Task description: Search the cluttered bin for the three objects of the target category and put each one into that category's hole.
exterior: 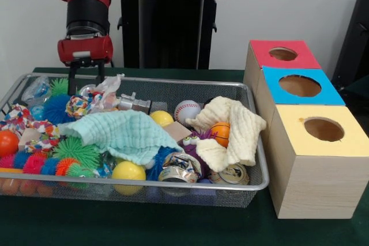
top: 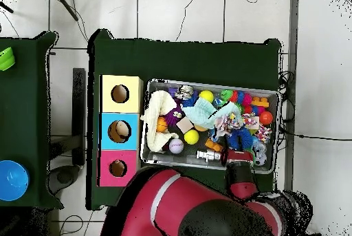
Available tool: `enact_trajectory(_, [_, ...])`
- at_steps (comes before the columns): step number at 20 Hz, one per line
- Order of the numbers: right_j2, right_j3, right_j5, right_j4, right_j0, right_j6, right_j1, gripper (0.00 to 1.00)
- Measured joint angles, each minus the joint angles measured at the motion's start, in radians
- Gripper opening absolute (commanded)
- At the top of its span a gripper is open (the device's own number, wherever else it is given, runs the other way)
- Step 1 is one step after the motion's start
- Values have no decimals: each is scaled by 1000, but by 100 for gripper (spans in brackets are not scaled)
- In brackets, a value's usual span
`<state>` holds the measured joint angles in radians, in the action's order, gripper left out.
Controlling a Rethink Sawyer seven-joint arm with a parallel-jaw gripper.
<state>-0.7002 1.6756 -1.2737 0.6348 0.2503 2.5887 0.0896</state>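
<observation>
The wire mesh bin (exterior: 173, 82) is full of clutter; it also shows in the overhead view (top: 269, 93). My gripper (exterior: 85, 80) hangs over the bin's far left corner, just above a blue spiky ball (exterior: 56, 108) and a rope ball (exterior: 76, 106). Its two black fingers (exterior: 72, 80) stand apart with nothing between them. In the overhead view the gripper (top: 238, 156) is at the bin's near edge. A purple toy with white eyes (exterior: 193, 140) peeks out between the cloths. No duck or tiger shows. The red-topped box's hole (exterior: 283, 53) is empty.
A mint cloth (exterior: 124, 132) and a cream cloth (exterior: 235, 128) cover much of the bin. Yellow balls (exterior: 128, 171), a baseball (exterior: 187, 110), an orange mini basketball (exterior: 221, 133), crushed cans (exterior: 230, 174) and spiky balls (exterior: 78, 152) lie around. The blue-topped (exterior: 300, 86) and yellow-topped (exterior: 323, 129) boxes stand right.
</observation>
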Motion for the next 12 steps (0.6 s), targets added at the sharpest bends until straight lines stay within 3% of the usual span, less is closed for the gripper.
enact_trajectory(6, [-1, 10, 117, 163, -71, 4, 54, 100])
enact_trajectory(12, [6, 13, 257, 330, -93, 46, 124, 100])
